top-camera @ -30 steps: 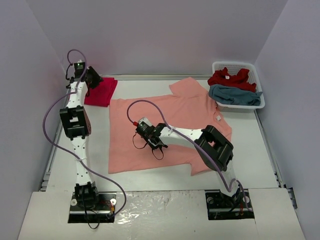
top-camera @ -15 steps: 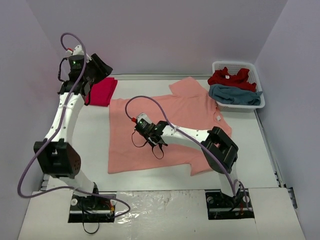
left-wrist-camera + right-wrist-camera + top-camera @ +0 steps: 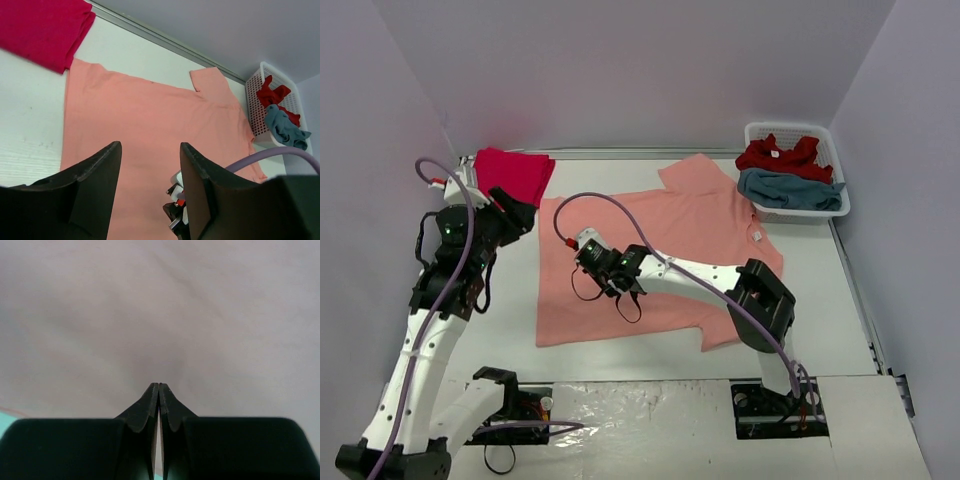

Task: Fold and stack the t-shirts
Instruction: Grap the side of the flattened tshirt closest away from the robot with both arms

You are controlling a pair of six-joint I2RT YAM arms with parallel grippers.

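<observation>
The salmon t-shirt [image 3: 670, 230] is spread flat in the middle of the desk [image 3: 830, 290], not yet folded, with its sleeves toward the right. A red t-shirt [image 3: 515, 172] already folded lies at the far left corner, just beside the salmon one. Two more t-shirts, one red [image 3: 780, 155] and one teal [image 3: 790, 190], are heaped in the basket [image 3: 790, 127] at the far right. Within the last second the left arm [image 3: 445, 290] has been drawn back from above the folded red t-shirt toward the near side. That t-shirt is now seen uncovered and left alone on the desk. From this it is judged that the first piece of the stack has been set down and the salmon t-shirt is the next to be folded. The right arm [image 3: 700, 272] has been moved a little to the left over the salmon cloth. The left fingers [image 3: 100, 170] are held about halfway apart, with nothing between them. Only the salmon t-shirt and part of the right gripper are seen through the gap, well below. The right fingers [image 3: 144, 412] are pressed together tip to tip, and no fold of cloth is gripped between them. They are held low over the left middle part of the salmon t-shirt. Whether the tips touch the cloth cannot be told.
</observation>
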